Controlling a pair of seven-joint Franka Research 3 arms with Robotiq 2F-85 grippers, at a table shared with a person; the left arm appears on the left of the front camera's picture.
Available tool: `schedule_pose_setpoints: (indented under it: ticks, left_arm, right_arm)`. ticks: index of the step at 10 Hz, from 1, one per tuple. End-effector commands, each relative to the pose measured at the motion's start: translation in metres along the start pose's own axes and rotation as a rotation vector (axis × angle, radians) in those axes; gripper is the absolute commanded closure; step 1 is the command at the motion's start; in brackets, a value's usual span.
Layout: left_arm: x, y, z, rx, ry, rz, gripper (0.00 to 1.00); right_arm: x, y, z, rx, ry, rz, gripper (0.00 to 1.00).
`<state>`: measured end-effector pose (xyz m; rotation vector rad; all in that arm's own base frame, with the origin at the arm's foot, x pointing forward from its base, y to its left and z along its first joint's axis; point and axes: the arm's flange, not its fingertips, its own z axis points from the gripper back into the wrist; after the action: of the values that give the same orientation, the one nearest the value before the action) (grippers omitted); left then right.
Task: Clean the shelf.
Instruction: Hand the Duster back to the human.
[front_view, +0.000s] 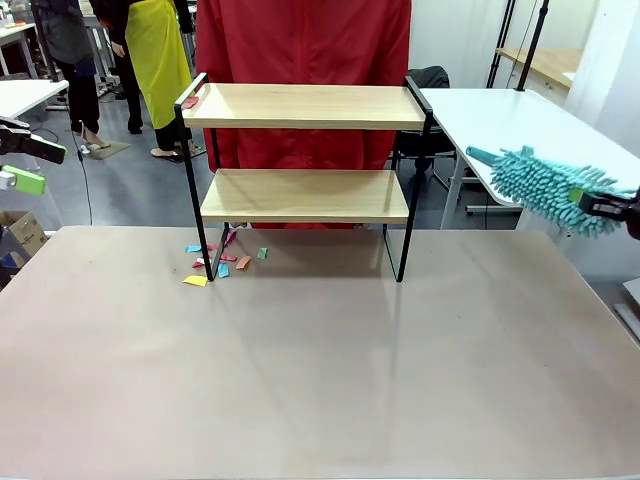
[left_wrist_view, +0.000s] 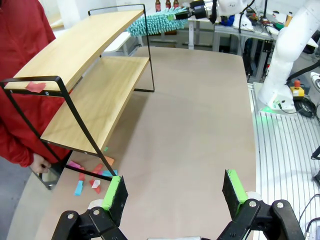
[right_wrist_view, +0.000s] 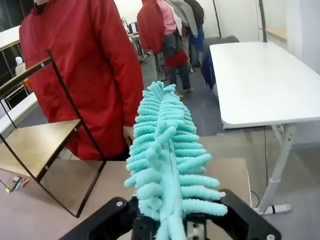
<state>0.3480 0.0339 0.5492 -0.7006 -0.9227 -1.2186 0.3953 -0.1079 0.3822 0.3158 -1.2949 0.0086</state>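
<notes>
Left tool (left_wrist_view: 172, 195) agape; no legible labels.

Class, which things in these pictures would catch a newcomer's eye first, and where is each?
A fluffy turquoise microfibre duster juts in from the right edge, clamped in the right gripper. A two-tier wooden shelf in a black metal frame stands mid-table, with small coloured paper scraps scattered by its left legs.

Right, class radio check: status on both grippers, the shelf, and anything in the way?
Left gripper open, empty. Right gripper shut on teal duster, off to the shelf's right. Shelf: one red scrap on top board. Paper scraps on table by its left leg.
</notes>
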Motion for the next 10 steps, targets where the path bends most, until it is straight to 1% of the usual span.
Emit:
schedule_pose_setpoints:
  ticks: [1,2,10]
  left_arm:
    - [0.0021,0.0000,0.0003,-0.002,-0.025,-0.002,0.00]
    - [0.0021,0.0000,0.0003,-0.002,-0.025,-0.002,0.00]
    - [0.0021,0.0000,0.0003,-0.002,-0.025,-0.002,0.00]
  right_arm:
    - [-0.0049,0.0085,-0.0026,-0.031,-0.048,0.049,0.83]
    - [0.0000,0.0000,0.0000,0.000,0.000,0.000,0.83]
    - [0.0000,0.0000,0.0000,0.000,0.000,0.000,0.83]
